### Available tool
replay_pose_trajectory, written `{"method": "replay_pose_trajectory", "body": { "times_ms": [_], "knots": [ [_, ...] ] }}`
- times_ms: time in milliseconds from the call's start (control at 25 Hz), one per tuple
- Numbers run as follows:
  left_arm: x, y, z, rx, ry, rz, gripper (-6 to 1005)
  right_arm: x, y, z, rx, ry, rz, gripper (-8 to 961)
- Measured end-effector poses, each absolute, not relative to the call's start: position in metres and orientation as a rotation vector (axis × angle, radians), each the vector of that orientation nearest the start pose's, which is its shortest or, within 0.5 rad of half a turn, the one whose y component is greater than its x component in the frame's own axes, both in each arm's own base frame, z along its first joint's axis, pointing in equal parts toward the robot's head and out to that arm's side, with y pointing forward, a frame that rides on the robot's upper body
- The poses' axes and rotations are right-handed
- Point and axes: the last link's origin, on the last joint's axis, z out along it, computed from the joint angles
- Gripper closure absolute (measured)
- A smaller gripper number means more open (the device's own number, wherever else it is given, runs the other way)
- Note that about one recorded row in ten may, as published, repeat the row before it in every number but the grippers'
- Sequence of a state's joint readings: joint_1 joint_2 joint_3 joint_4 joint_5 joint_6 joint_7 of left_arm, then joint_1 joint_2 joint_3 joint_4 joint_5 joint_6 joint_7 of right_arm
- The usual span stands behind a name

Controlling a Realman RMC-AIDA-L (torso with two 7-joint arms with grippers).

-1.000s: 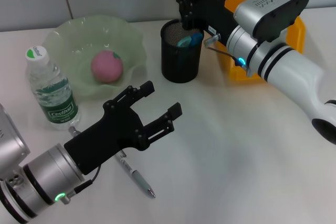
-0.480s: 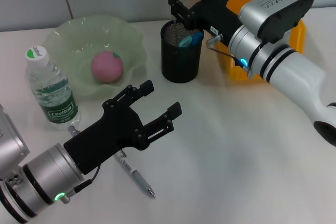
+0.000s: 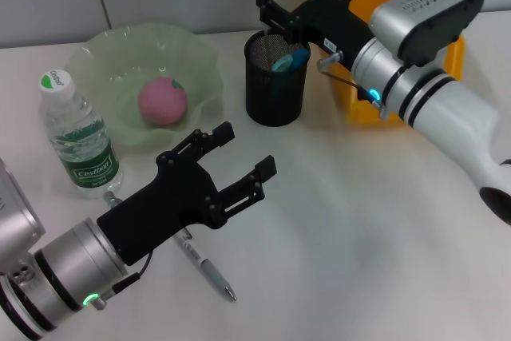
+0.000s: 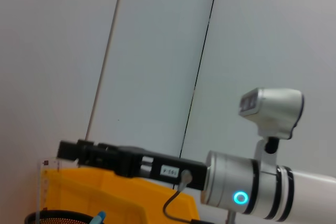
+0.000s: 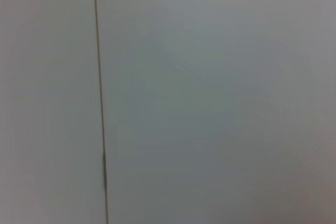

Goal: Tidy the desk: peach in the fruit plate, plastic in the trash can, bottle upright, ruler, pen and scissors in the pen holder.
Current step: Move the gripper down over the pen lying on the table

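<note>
**Pen left on the desk while the right arm hangs over the holder**

The right gripper (image 3: 286,7) hovers just above the far rim of the black mesh pen holder (image 3: 275,85), its jaws apart and empty; a blue-handled item, probably the scissors (image 3: 289,60), already sits inside. The peach (image 3: 163,101) lies in the green fruit plate (image 3: 200,53), and the bottle (image 3: 77,138) stands upright at the left. The pen (image 3: 209,271) lies on the near part of the desk (image 3: 359,237), partly under the left gripper (image 3: 239,161), whose jaws are spread wide above it. The next job looks like the pen: the left jaws should drop straight down across its barrel, close near the middle so it does not pivot, then carry it tip-down into the holder once the right arm is out of the way
</note>
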State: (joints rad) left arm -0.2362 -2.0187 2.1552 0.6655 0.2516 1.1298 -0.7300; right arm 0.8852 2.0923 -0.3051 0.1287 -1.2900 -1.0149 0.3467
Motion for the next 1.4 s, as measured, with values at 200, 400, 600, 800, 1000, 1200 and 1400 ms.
{"method": "replay_pose_trajectory", "body": {
  "times_ms": [200, 400, 600, 800, 1000, 1200, 1400],
  "knots": [
    [-0.222, 0.264, -0.086, -2.382, -0.531, -1.158, 194, 0.203, 0.409, -0.053, -1.915, 0.461, 0.951, 208],
    [-0.223, 0.264, -0.086, -2.382, -0.53, -1.158, 194, 0.207, 0.387, -0.044, -1.905, 0.419, 1.1, 209],
    [-0.225, 0.263, -0.086, -2.382, -0.539, -1.153, 194, 0.219, 0.362, -0.035, -1.982, 0.423, 1.228, 210],
    [-0.227, 0.264, -0.086, -2.38, -0.548, -1.148, 194, 0.238, 0.338, -0.024, -2.118, 0.487, 1.292, 211],
    [-0.227, 0.264, -0.085, -2.377, -0.549, -1.147, 194, 0.258, 0.314, -0.012, -2.254, 0.504, 1.269, 212],
    [-0.229, 0.265, -0.084, -2.374, -0.549, -1.142, 195, 0.275, 0.288, -0.001, -2.432, 0.494, 1.183, 212],
    [-0.232, 0.265, -0.081, -2.375, -0.547, -1.143, 195, 0.29, 0.275, 0.002, -2.576, 0.528, 1.037, 213]
  ]
}}
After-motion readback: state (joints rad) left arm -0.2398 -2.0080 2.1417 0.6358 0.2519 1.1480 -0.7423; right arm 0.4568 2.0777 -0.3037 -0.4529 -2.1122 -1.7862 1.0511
